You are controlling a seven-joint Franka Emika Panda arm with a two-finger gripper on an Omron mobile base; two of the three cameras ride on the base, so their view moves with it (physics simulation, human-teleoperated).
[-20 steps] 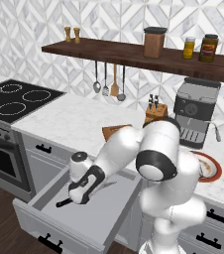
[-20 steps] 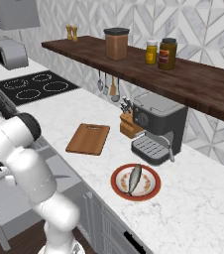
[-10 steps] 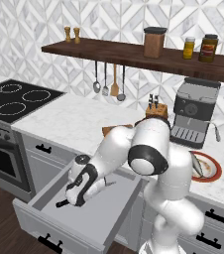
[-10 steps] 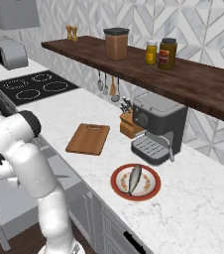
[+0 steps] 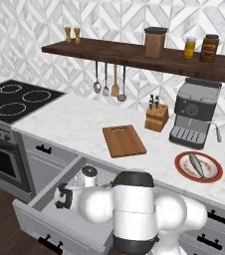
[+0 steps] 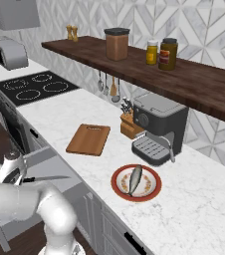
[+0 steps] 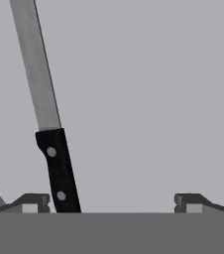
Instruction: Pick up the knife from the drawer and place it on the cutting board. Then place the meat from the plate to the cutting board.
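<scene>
The knife (image 7: 49, 124) lies flat on the drawer (image 7: 148, 89) floor, its handle just beside one fingertip (image 7: 32, 202) and its blade running away from the gripper (image 7: 111, 202). The fingers are spread wide and hold nothing. The handle sits off to one side of the gap, not centred, so I judge the hand must shift toward it before closing.

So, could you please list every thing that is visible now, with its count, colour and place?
knife: 1, black handle, grey blade, lying in the drawer
drawer: 1, grey, pulled open under the counter
cutting board: 1, brown, on the counter
plate: 1, red-orange rim, right of the board
meat: 1, grey, on the plate
knife block: 1, wooden, beside the coffee machine
coffee machine: 1, grey and black
stove: 1, black
jars: 3, on the wooden shelf
hanging utensils: 4, under the shelf
pincer: 1, open, inside the drawer, knife handle by one fingertip
</scene>
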